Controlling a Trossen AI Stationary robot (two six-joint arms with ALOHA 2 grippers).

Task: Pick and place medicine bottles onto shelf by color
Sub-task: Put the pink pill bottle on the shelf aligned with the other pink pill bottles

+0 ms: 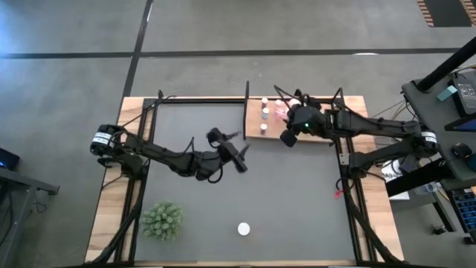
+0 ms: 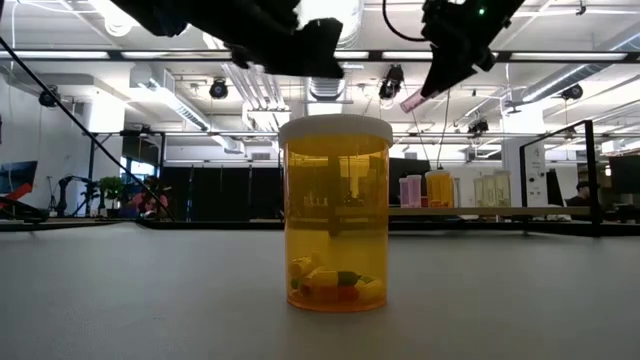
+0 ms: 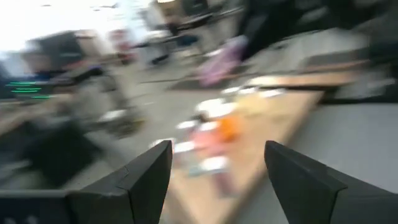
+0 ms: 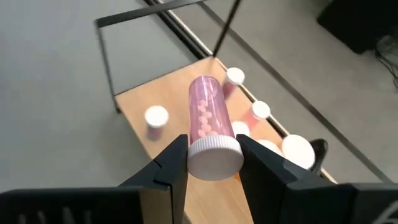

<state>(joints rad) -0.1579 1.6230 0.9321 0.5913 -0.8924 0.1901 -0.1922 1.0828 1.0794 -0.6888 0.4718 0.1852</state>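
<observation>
My right gripper (image 4: 213,146) hovers over the wooden shelf (image 1: 271,128) at the table's far side, shut on a pink bottle (image 4: 207,106), which also shows in the low view (image 2: 412,99). Several white-capped bottles (image 4: 156,116) stand upright on the shelf board. An orange bottle (image 2: 337,215) with a white cap stands on its base on the dark mat near the front edge (image 1: 244,229). My left gripper (image 1: 239,156) hangs open over the mat's middle, left of the shelf, with nothing between its fingers (image 3: 149,177). My right gripper pinches the pink bottle at its white cap end (image 4: 214,157) between its two fingers (image 4: 177,158). The bottle's body reaches out ahead of the fingertips, in line with them. The fingers slant downward toward the shelf. The bottle is tilted and lifted clear above the board.
A spiky green plant (image 1: 162,221) stands at the mat's near left corner. Thin black posts (image 4: 109,68) rise from the shelf's corners. Wooden strips and black frame bars (image 1: 343,160) border the mat on both sides.
</observation>
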